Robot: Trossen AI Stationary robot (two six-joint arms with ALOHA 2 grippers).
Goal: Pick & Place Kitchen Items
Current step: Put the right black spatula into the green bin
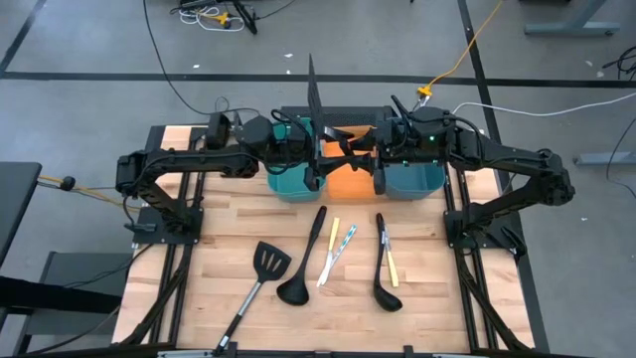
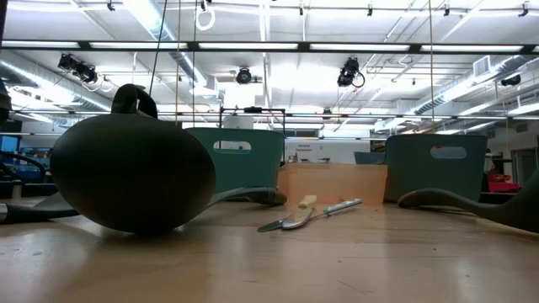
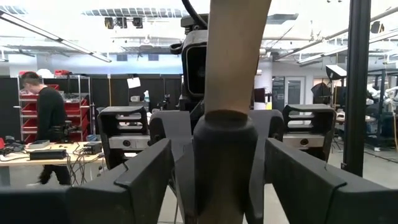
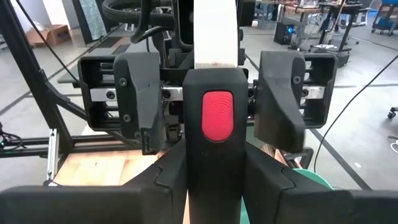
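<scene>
Above the orange bin [image 1: 350, 184], at the far middle of the table [image 1: 427, 298], the left gripper [image 1: 320, 159] and the right gripper [image 1: 370, 157] are brought close together, facing each other. One utensil handle [image 1: 314, 99] with a black end and a red pad is held between them. In the right wrist view the right fingers [image 4: 124, 186] are clenched on this black end [image 4: 214, 124], and in the left wrist view the left fingers [image 3: 143, 180] are closing around the same handle [image 3: 227, 93]. Two teal bins [image 1: 293, 179] are placed beside the orange one. On the bare wood nearer the front a slotted spatula [image 1: 266, 267], two black ladles [image 1: 298, 283] and thin yellow and white sticks [image 1: 331, 254] are laid.
</scene>
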